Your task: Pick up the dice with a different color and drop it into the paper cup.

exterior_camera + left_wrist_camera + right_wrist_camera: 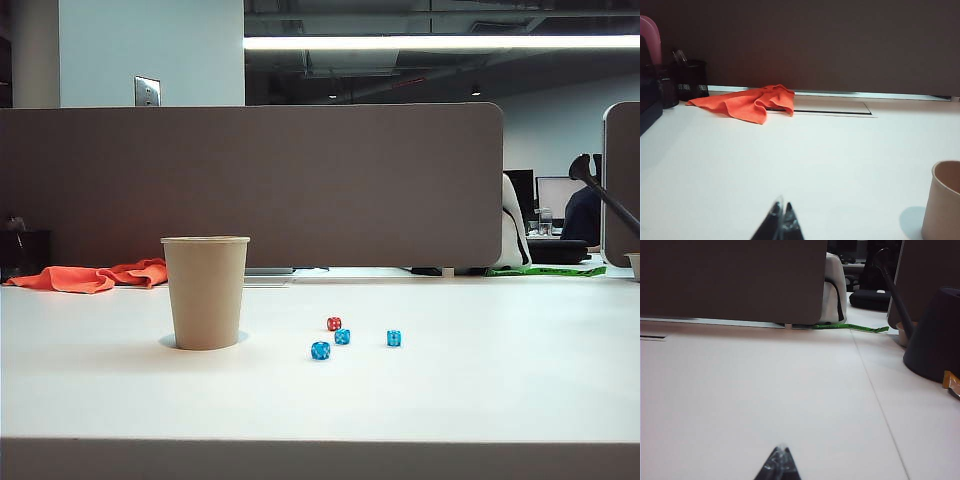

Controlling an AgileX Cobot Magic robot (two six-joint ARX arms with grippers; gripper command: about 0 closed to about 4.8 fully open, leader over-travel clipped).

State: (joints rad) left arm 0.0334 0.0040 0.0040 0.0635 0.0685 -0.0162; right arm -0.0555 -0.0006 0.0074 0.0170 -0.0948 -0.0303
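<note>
Nothing was picked yet: both the left gripper and right gripper hung pressed together and empty, needing to reach the red die beside the paper cup.

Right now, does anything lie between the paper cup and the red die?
No. In the exterior view only bare white table separates the paper cup from the red die; the blue dice sit nearer the camera.

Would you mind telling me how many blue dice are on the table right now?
3. One blue die lies nearest the camera, a second sits just beside the red die, and a third lies farther right. All are right of the paper cup, which could hide another.
</note>
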